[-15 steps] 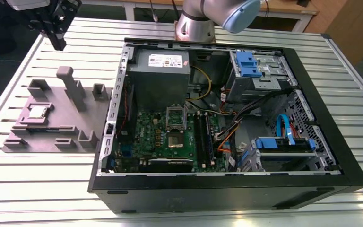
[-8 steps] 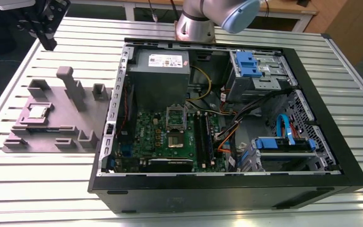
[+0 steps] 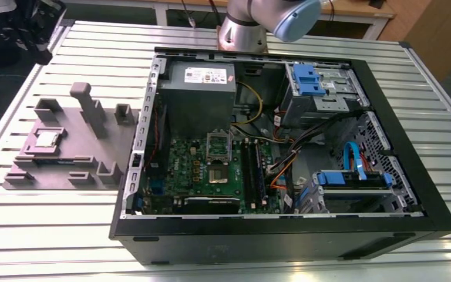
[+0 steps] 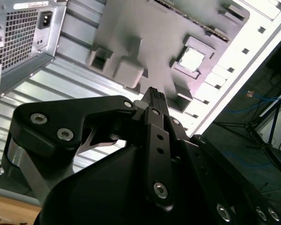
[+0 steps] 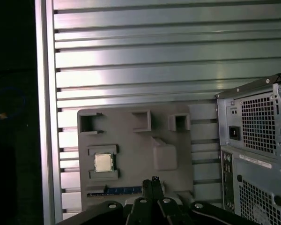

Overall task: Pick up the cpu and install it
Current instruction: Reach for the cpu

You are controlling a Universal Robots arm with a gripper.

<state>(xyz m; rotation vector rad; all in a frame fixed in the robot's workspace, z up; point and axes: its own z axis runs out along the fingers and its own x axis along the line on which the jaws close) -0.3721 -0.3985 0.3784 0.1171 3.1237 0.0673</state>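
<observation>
Tool [image 5: 153, 183] hangs over the grey holder [image 5: 126, 140], fingers pressed together, gripping nothing. The cpu [image 5: 103, 162] sits in its pocket on that holder, on the worktop [image 5: 131, 56], beside the open computer case [image 3: 288, 238].

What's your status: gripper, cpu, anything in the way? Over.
Gripper shut, empty. Cpu seated in grey fixture, untouched. Nothing covering it.
</observation>
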